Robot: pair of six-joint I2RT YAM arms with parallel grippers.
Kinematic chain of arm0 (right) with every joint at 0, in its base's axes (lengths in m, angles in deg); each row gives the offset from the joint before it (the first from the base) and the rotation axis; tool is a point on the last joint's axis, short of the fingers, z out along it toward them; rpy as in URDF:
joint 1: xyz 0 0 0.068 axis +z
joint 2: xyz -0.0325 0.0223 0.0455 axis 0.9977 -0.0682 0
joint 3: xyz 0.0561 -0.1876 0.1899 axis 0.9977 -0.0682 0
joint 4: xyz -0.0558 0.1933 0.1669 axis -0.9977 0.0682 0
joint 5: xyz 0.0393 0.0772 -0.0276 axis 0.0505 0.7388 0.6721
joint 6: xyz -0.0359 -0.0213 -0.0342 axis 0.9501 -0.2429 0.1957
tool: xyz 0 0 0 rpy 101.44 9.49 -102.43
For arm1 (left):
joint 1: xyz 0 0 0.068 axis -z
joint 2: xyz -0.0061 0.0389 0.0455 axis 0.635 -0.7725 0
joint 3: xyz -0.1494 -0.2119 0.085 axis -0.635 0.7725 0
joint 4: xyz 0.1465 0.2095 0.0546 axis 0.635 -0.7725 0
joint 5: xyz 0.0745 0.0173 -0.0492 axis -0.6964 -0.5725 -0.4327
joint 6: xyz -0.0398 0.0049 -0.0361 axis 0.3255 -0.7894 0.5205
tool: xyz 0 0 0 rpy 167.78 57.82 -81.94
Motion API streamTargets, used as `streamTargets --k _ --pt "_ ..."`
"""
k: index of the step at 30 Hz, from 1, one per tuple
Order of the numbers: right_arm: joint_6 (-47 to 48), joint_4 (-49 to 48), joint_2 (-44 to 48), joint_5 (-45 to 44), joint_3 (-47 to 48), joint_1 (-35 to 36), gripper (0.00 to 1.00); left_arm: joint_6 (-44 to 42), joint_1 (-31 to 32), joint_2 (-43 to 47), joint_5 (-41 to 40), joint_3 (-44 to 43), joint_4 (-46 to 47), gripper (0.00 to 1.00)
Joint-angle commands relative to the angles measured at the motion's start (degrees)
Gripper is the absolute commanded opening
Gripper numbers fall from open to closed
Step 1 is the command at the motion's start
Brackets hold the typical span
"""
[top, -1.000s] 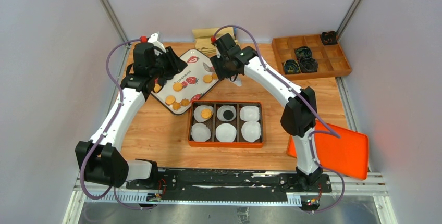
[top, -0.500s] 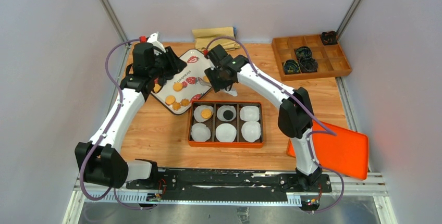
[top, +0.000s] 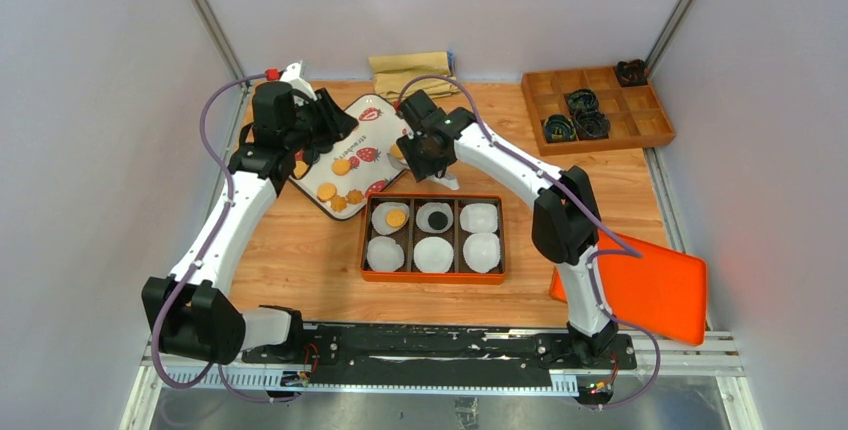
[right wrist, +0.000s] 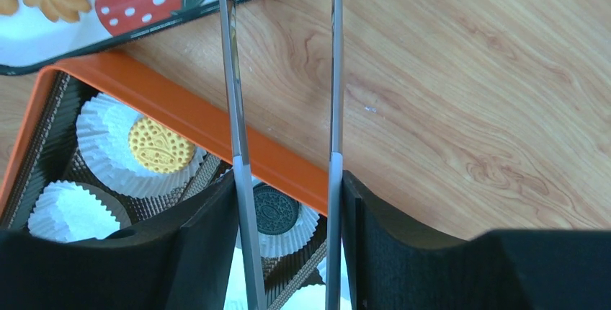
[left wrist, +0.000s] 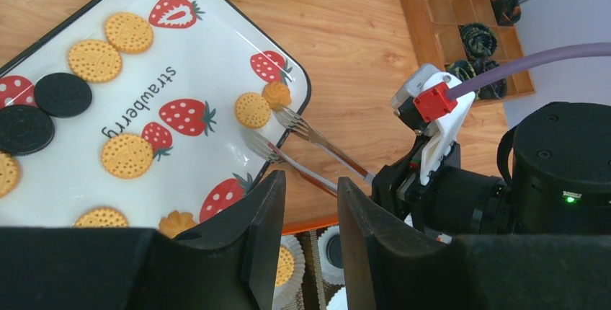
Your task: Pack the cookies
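The cookies lie on a white strawberry-print plate (left wrist: 216,58): golden rounds (left wrist: 128,155), black ones (left wrist: 63,94), and small flower-shaped ones (left wrist: 277,95). An orange box (top: 433,278) in front holds white paper cups; one has a golden cookie (right wrist: 162,144), another a black cookie (right wrist: 275,209). My right gripper (right wrist: 288,187) is shut on metal tongs (right wrist: 234,108). Their forked tips (left wrist: 288,117) rest at the plate's right corner beside a flower-shaped cookie, with nothing between them. My left gripper (left wrist: 310,231) hovers open and empty over the plate's back left edge.
A wooden compartment tray (top: 597,110) with dark items stands at the back right. An orange lid (top: 650,290) lies at the right front. A folded tan cloth (top: 412,70) sits behind the plate. Bare wood lies left of the box.
My right arm has swung nearer, bringing the tongs' tips down to the plate's right corner. The left arm has stayed put.
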Motion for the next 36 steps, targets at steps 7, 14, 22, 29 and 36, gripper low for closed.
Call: streamTargets --k 7,14,22,29,36 --pt "-0.82 3.98 -5.99 -3.42 8.62 0.36 0.55 -0.67 0.32 2.07 0.69 -0.21 0.68 0.39" --pt "-0.90 4.16 -7.71 -3.28 9.70 0.33 0.55 -0.74 0.23 1.93 0.50 0.05 0.45 0.39" --pt "-1.21 3.94 -8.10 -3.24 11.19 0.13 0.47 -0.84 0.23 1.84 0.42 0.30 0.44 0.39" --pt "-1.58 3.54 -6.09 -3.39 11.35 0.12 0.33 -0.90 0.23 1.97 0.50 0.26 0.37 0.39" --pt "-1.86 3.39 2.75 -5.81 5.71 0.15 0.29 -0.36 0.23 2.03 1.17 0.25 0.73 0.39"
